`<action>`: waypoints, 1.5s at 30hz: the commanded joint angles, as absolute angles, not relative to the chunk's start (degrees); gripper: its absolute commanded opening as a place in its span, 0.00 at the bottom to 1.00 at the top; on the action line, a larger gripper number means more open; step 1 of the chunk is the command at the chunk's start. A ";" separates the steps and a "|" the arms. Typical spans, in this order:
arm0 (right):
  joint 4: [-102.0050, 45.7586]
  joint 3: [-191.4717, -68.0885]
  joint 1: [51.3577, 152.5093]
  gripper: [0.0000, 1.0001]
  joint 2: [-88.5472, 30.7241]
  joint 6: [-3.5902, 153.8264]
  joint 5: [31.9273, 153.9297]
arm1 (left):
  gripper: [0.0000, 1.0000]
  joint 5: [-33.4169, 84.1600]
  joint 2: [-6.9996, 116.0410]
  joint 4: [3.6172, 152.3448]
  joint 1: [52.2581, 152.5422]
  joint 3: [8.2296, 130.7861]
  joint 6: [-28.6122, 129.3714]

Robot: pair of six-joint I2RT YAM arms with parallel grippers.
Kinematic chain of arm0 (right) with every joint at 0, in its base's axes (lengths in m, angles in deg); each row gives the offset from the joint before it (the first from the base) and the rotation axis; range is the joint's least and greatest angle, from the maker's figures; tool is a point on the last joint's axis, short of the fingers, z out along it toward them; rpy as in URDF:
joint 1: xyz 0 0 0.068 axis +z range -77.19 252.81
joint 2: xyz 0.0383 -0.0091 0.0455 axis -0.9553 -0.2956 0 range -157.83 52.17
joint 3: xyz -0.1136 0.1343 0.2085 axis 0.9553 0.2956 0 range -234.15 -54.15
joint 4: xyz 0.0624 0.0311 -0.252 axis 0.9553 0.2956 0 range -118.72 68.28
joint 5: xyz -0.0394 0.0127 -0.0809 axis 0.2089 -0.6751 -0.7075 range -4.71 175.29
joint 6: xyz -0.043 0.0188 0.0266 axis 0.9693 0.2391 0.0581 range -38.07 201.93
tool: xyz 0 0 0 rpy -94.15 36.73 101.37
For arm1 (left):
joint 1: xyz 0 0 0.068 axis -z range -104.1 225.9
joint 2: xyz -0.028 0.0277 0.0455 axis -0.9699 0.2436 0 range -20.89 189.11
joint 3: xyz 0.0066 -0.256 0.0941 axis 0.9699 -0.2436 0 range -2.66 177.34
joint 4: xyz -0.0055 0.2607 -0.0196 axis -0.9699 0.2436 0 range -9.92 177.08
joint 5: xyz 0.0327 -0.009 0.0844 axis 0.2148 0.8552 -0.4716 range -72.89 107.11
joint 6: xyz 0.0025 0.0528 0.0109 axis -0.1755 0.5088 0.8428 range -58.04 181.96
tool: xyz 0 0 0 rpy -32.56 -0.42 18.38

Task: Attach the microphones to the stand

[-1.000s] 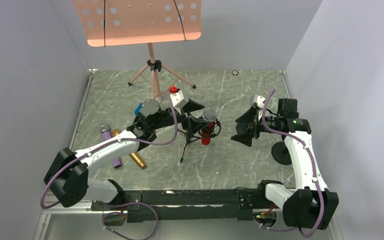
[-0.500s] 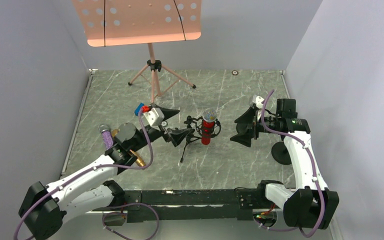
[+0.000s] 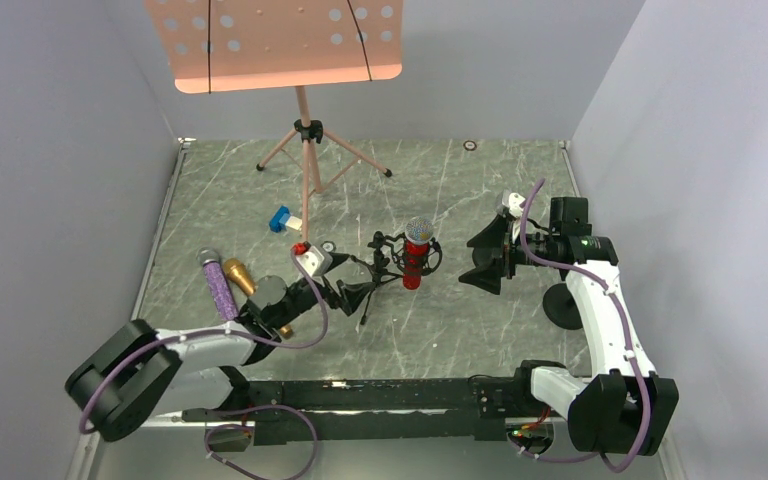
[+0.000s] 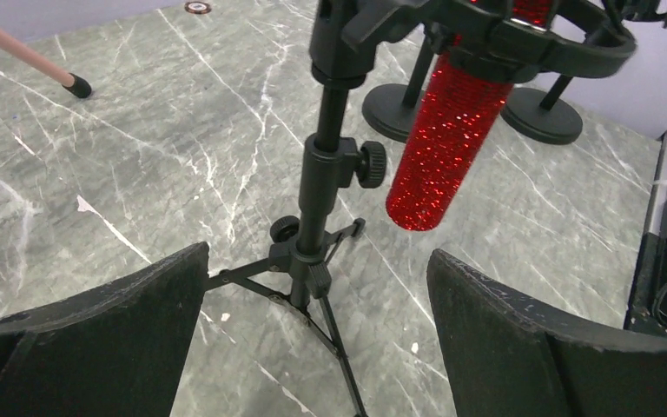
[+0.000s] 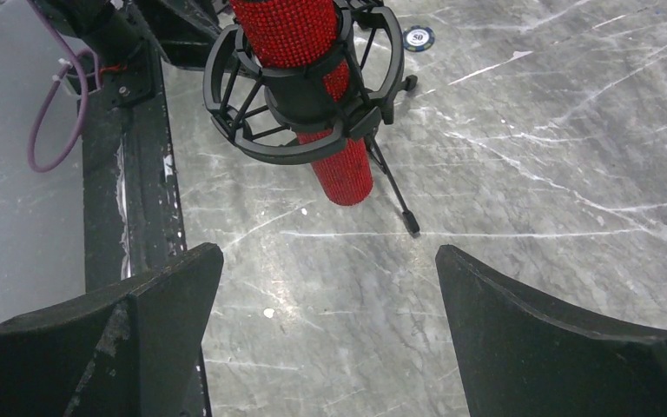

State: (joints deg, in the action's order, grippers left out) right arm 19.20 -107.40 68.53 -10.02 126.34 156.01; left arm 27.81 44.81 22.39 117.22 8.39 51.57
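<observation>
Red microphone (image 3: 416,262), glittery with a grey mesh head, stands upright in the black ring clamp of the small tripod stand (image 4: 326,174) at mid-table. The purple microphone (image 3: 218,285) and gold microphone (image 3: 241,275) lie side by side on the table (image 3: 460,330) to the left. The left gripper (image 4: 317,254) is spread wide and empty, facing the stand's post. The right gripper (image 5: 330,252) is likewise wide apart and empty, facing the red microphone. The left arm reaches low across the table; the right arm is bent upward, wrist turned left.

Grey marbled tabletop (image 3: 480,190), plain pale walls (image 3: 60,150).
</observation>
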 commanded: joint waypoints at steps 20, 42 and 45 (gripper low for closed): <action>17.16 -107.14 68.85 1.00 -9.85 127.50 156.23 | 0.91 36.58 70.62 -11.94 112.72 15.99 42.37; 17.23 -107.23 69.21 1.00 -9.75 127.53 155.60 | 0.11 44.56 72.37 -3.70 112.29 24.79 44.80; 17.16 -107.23 69.27 1.00 -9.79 127.47 155.63 | 0.00 44.82 70.65 -1.84 112.36 24.82 46.88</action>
State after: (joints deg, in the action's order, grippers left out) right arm 19.16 -107.31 69.01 -10.05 126.34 154.78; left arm 43.04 72.13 -3.22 112.52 23.29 44.57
